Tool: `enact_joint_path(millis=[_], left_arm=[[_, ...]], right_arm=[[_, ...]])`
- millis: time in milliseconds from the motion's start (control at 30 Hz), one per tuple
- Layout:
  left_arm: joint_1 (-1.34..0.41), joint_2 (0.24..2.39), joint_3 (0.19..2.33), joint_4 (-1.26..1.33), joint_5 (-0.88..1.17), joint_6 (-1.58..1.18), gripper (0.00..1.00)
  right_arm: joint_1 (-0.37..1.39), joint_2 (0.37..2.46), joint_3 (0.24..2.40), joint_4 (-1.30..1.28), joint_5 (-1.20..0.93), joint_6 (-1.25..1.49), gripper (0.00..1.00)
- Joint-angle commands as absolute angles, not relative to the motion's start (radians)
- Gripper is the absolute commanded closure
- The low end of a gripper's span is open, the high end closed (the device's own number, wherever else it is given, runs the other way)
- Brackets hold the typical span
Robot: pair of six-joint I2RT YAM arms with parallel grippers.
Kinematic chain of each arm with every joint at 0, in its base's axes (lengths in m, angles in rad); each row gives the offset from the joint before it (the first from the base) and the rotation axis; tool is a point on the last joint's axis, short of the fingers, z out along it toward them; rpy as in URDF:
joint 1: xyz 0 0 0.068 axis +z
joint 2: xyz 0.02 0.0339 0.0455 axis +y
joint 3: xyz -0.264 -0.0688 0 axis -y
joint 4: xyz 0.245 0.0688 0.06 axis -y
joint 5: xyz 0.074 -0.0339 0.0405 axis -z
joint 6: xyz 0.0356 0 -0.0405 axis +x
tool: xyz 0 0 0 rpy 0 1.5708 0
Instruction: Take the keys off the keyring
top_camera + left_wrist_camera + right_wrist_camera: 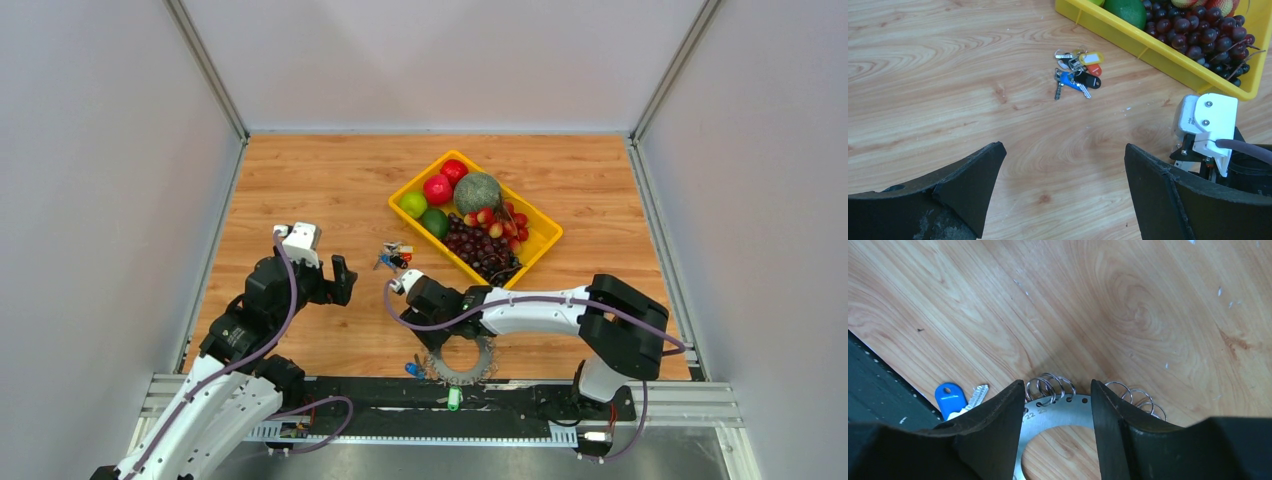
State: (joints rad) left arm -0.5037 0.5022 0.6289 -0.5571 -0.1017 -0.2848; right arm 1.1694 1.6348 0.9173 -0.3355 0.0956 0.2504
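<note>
The keyring [463,361] is a flat grey metal ring with silvery wire rings fanned round it like a spiky wreath, lying at the table's near edge. In the right wrist view its numbered, holed band [1063,410] runs between my fingers, with small wire rings [1049,387] through the holes and a blue-headed key [950,399] at the left. My right gripper [1057,385] is open, pointing down over the ring [446,338], its jaws straddling the band. My left gripper [1063,147] is open and empty above bare wood [345,283], well to the ring's left.
A small cluster of coloured keys [1078,75] [393,258] lies on the wood ahead of the left gripper. A yellow tray [440,247] of fruit and grapes stands behind it [1168,50]. A small green item [453,397] lies on the black rail below the ring.
</note>
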Motion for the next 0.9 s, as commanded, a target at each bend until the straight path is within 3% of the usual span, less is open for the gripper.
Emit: enact_joint_path(millis=[0,100,300,367,867], left_arm=[[-0.506,0.497,0.624,-0.524,-0.089,-0.265,0.00],[-0.506,0.496,0.624,-0.526,-0.088,-0.265,0.00],[-0.506,0.498,0.622,-0.520,-0.078,-0.265,0.00],[-0.505,0.501,0.622,-0.517,-0.069,-0.264,0.00],[-0.506,0.580,0.617,-0.372,0.157,-0.353,0.00]], right_arm=[[1.175,1.643,0.890,-0.331,0.096,0.260,0.46],[1.178,1.651,0.870,-0.322,0.072,0.264,0.52],[1.181,1.620,0.868,-0.312,0.087,0.265,0.92],[1.182,1.594,0.878,-0.311,0.105,0.268,1.00],[1.110,1.140,0.844,-0.271,0.224,0.289,1.00]])
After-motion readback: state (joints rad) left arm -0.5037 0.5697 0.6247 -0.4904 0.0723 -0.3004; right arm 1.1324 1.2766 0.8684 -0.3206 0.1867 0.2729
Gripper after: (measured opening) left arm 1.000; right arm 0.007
